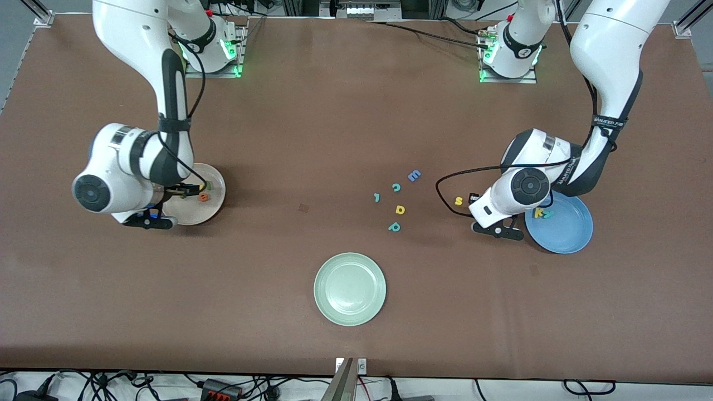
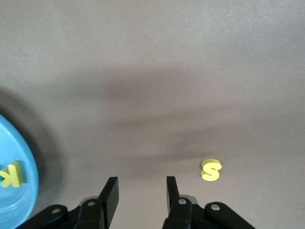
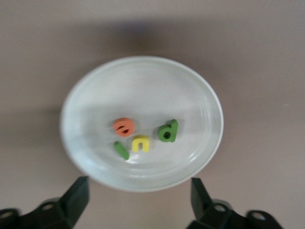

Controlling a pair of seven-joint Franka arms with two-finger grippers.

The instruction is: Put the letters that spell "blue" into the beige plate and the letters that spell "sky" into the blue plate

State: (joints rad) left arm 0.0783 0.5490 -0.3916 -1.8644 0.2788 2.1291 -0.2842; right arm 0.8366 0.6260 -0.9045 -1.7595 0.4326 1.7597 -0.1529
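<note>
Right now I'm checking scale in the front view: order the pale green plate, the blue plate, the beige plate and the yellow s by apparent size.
1. pale green plate, nearest the camera
2. blue plate and beige plate: both partly hidden by arms, unranked
3. yellow s

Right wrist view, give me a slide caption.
Open right gripper above the beige plate holding orange e, green l, yellow u, green d.

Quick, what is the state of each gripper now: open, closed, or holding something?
Left gripper: open, empty, over the table between the yellow s and the blue plate.
Right gripper: open, empty, over the beige plate.
</note>
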